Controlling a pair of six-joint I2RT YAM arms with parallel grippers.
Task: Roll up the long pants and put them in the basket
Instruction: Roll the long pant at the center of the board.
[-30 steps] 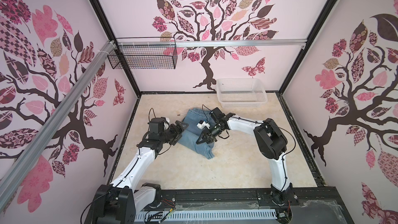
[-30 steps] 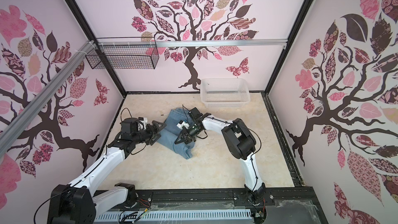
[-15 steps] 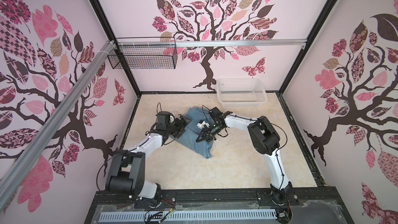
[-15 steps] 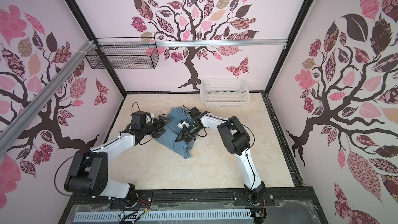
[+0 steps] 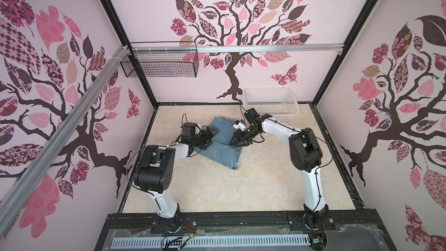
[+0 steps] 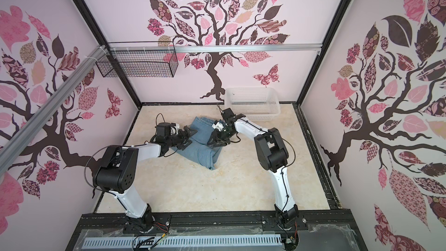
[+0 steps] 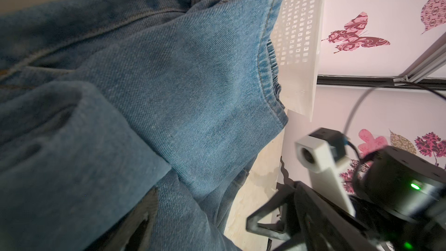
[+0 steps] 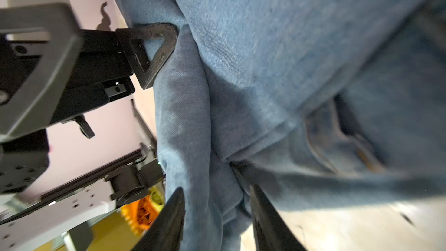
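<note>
Top views both show the counter (image 5: pixel 217 189), pale and marbled. The pants (image 5: pixel 224 152) are folded into a thick blue stack toward its back middle. They lie between the two arms, just in front of the white basket (image 5: pixel 270 103). A crease (image 5: pixel 223 143) crosses the stack where the arms meet it. In the left wrist view a stitched hem (image 7: pixel 263 51) lies over the gathered waistband (image 7: pixel 274 73) on the basket side.

Denim like this should handle as soft but thick and fairly heavy. It drapes, yet stacked layers spring apart and slide on each other, so I judge a roll will loosen unless pinned. The sensible hold is the folded edge at both ends of the crease, taking every layer at once rather than the top ply.

Left fingers (image 5: pixel 212 132) stand wide. The right wrist view shows one (image 8: pixel 164 55) pressed into a fold, with nothing clamped. Right fingers (image 5: pixel 237 143) are parted about halfway, astride a bunched edge, and look loose rather than clamped.

The lower layers and the stack's far corner under the right wrist are hidden. The left wrist view catches both of its own fingers. The right wrist view is blurred, so what may be a pocket (image 8: pixel 337 146) is unclear, as is how many plies sit between those fingers.
</note>
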